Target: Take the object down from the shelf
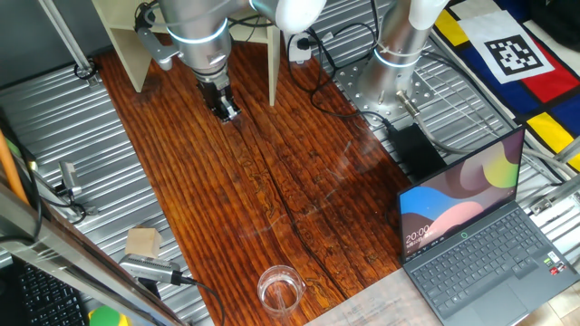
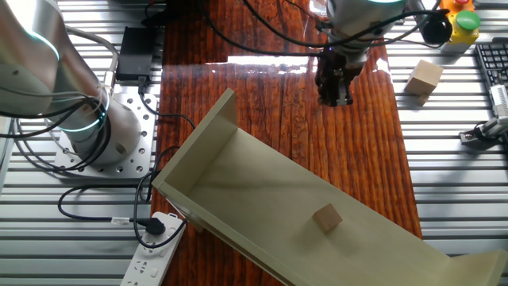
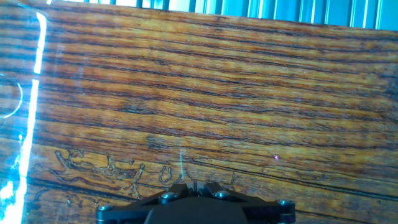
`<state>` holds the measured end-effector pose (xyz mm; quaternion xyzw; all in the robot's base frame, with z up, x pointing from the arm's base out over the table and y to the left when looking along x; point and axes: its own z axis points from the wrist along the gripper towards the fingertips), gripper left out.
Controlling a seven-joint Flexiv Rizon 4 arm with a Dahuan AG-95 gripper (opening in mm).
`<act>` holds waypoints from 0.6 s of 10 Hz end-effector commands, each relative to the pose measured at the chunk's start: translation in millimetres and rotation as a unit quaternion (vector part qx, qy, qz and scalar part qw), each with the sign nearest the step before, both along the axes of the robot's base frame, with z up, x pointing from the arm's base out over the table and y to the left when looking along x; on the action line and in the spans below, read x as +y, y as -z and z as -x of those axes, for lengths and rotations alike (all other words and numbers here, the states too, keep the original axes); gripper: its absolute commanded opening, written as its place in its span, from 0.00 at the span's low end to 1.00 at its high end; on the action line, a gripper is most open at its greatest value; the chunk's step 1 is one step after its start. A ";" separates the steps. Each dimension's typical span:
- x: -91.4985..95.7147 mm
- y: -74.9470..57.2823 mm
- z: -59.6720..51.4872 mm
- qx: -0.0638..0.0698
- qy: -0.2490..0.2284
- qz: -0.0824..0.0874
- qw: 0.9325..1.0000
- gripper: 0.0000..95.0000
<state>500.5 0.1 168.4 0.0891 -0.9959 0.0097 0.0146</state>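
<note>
The tiny light-tan wooden cube (image 2: 327, 217) lies on the horizontal board of the cream-beige shelf (image 2: 238, 171), seen from above in the other fixed view. In one fixed view only the shelf's upright boards (image 1: 272, 54) show at the table's far end, and the cube is out of view. My gripper (image 1: 227, 112) hangs raised above the dark wood table in front of the shelf, well away from the cube. It also shows in the other fixed view (image 2: 335, 97) and in the hand view (image 3: 191, 185). Its jaws are together and hold nothing.
A larger pale wooden block (image 1: 143, 242) lies beside the table's left edge, also seen in the other fixed view (image 2: 424, 79). A clear glass (image 1: 280, 288) stands at the table's near end. An open laptop (image 1: 480, 235) sits at the right. Cables and a power strip (image 2: 155, 246) lie by the robot base.
</note>
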 end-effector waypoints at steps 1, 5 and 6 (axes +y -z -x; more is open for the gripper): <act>0.3 -1.3 0.7 0.003 0.002 0.002 1.000 0.00; 0.3 -1.3 0.7 0.005 -0.029 0.013 0.999 0.00; 0.3 -1.3 0.7 0.006 -0.041 0.027 0.999 0.00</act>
